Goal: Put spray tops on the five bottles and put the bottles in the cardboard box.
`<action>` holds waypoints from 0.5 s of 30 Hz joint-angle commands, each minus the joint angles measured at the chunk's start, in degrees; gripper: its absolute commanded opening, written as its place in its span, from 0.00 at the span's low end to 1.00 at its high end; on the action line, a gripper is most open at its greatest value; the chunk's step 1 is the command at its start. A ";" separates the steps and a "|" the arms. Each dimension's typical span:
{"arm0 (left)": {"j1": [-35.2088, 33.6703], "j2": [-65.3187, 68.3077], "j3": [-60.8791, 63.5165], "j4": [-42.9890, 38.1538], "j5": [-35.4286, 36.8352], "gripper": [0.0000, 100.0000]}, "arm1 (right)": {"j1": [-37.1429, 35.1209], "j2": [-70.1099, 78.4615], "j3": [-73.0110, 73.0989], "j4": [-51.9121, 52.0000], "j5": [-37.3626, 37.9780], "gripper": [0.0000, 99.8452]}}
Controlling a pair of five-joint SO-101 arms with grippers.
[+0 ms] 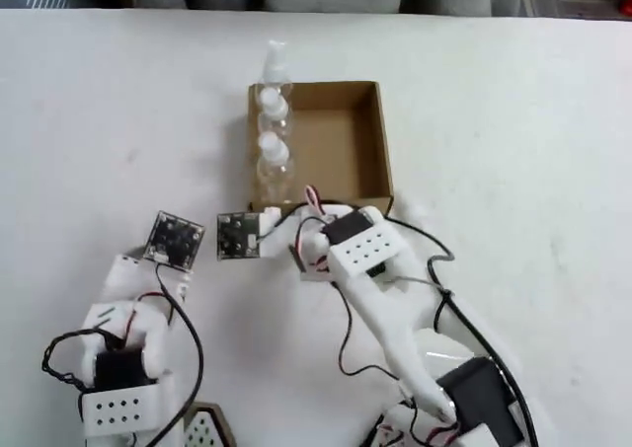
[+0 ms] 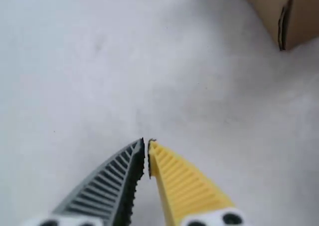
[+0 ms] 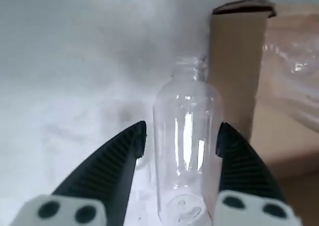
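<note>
my right tool (image 3: 182, 131) is spread around a clear bottle (image 3: 188, 99). one finger (image 3: 234, 156) lies against the bottle's side. a thin strip of table (image 3: 75, 86) shows between the bottle and the other finger, so i read the tool as open and not clamped. the bottle's long axis runs in line with the tool. its base sits back toward the tool's palm, and its bare threaded neck, with no spray top on it, points away at the near corner of the cardboard box (image 3: 234, 61). i can't tell whether the bottle rests on the table or hangs just above it.

from the high view, the right arm (image 1: 385, 299) comes in from the lower right and ends at the near left corner of the cardboard box (image 1: 380, 141). three capped bottles (image 1: 273, 121) sit in a row inside, along the box's left wall. i can't tell whether they stand or lie. the third one's white spray top (image 1: 275, 57) shows at the box's far left corner.

my left tool (image 2: 147, 143) is closed, grey and yellow fingertips meeting with nothing between them, over bare table, the box corner (image 2: 294, 11) well apart from it. the left arm (image 1: 118, 368) sits at the lower left.
</note>
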 commanded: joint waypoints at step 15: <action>0.75 -0.92 -0.18 0.00 -0.62 0.03 | -2.77 6.64 -2.73 2.15 0.53 0.22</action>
